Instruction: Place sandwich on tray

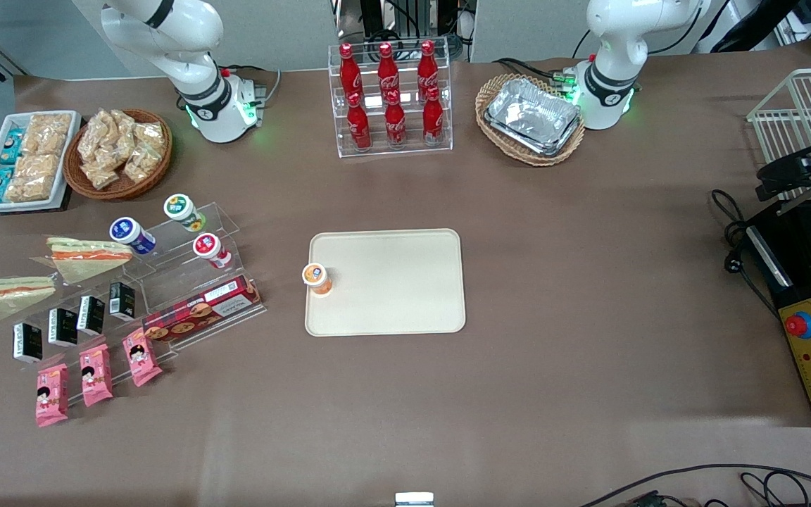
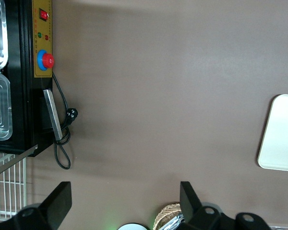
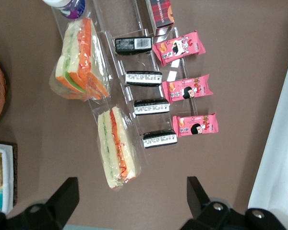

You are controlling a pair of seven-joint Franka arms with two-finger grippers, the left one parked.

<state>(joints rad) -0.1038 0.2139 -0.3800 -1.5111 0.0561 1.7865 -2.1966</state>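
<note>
While spread: pincer above sandwich

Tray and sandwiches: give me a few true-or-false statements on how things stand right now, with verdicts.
1. A sandwich lies on the tray. False: the nearest sandwich and the second sandwich both lie off it, toward the working arm's end of the table.
2. The gripper is open and empty, above the nearest sandwich. True.
3. An orange-capped cup stands at the tray's edge. True.
4. The foil trays sit on the tray. False: they sit in a wicker basket.
</note>
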